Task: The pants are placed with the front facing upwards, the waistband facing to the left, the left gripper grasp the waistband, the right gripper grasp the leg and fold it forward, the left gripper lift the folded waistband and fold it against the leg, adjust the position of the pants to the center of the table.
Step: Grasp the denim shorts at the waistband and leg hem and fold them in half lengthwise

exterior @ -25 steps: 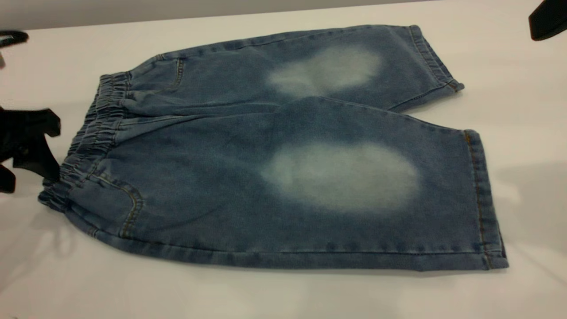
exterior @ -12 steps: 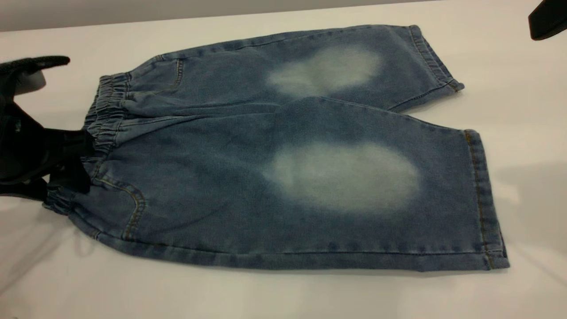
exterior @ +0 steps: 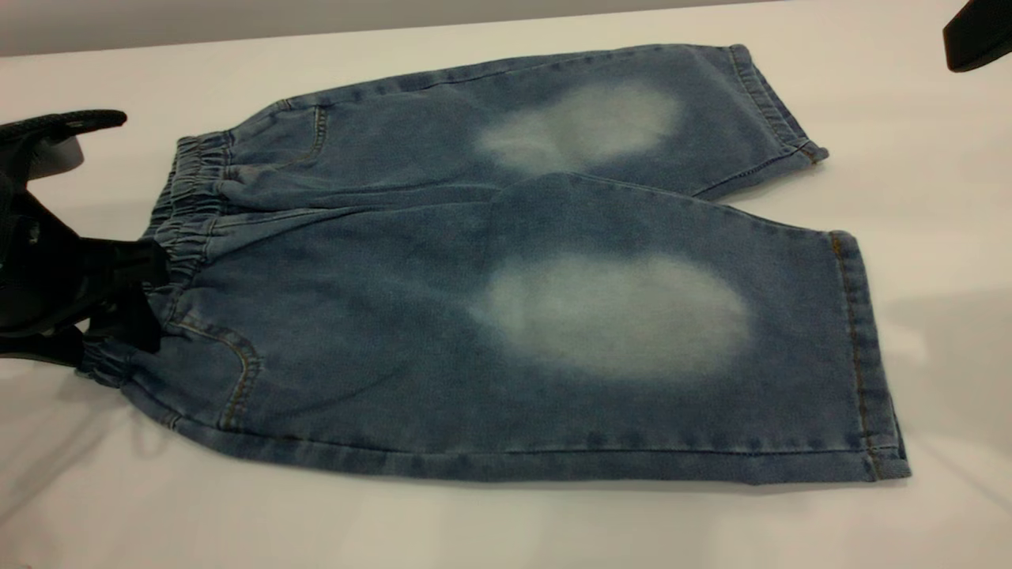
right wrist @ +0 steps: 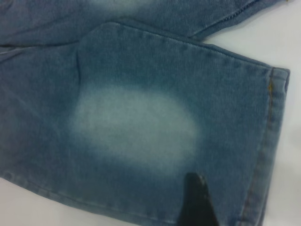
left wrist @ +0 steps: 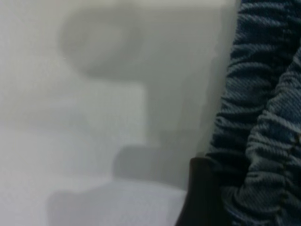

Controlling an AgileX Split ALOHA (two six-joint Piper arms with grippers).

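Your left tool (exterior: 118, 296) has barely shifted in half a second, fingers apart around the ruched waistband (exterior: 178, 229). The pants (exterior: 506, 269) lie flat, front up, mid-table (exterior: 506, 529). Your right tool (exterior: 976, 35) waits far right; its fingers' state is unclear.

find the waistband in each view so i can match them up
Exterior view: the waistband runs along the left end of the pants, with the left end effector at its lower part.
Left wrist view: it is the ruched denim filling the right side.
Right wrist view: not in it; only parts of both legs show.
Shared landmark: the black finger against the gathers, in the exterior and left wrist views.
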